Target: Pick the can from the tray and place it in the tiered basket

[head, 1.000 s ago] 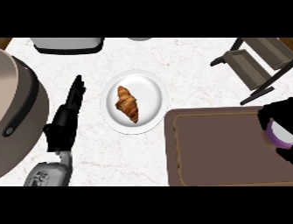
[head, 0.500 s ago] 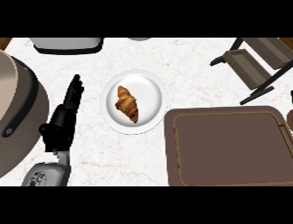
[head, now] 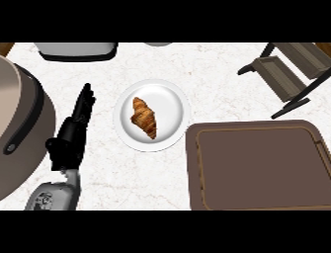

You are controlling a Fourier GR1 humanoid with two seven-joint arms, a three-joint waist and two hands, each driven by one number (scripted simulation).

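The brown tray [head: 264, 168] lies at the lower right of the counter and nothing rests on it. The tiered basket [head: 293, 74], a dark frame with grey-brown shelves, stands at the upper right. No can shows anywhere in the head view. My left hand [head: 71, 133] rests open at the left, fingers straight and pointing up the counter, beside the white plate. My right hand is out of the picture.
A white plate [head: 169, 104] with a croissant [head: 144, 117] sits between my left hand and the tray. A large round grey pot [head: 0, 128] fills the left edge. A grey appliance [head: 77, 50] stands at the top left.
My right hand, curled round the purple can over the tray's right side, moved off to the right and has left the view. The left hand has stayed still.
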